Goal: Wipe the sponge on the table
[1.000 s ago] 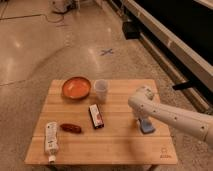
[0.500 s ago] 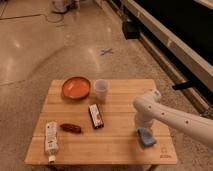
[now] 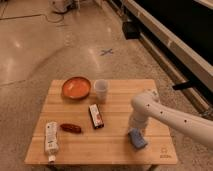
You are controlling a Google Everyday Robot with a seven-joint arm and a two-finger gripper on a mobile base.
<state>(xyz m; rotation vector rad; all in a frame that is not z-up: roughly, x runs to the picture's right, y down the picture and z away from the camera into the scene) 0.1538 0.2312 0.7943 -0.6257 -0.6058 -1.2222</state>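
The light-blue sponge lies flat on the wooden slatted table, near its front right corner. My gripper points straight down onto the sponge's far end from the white arm that enters at the right. The arm's wrist hides the fingertips where they meet the sponge. A small dark logo marks the table corner just right of the sponge.
An orange bowl and a pale cup stand at the back of the table. A dark red-labelled packet lies in the middle, a small reddish-brown item and a white tube at the front left. Polished floor surrounds the table.
The arm has slid the sponge toward the table's front edge over the last second, with the gripper staying on top of it. Other items have not moved.
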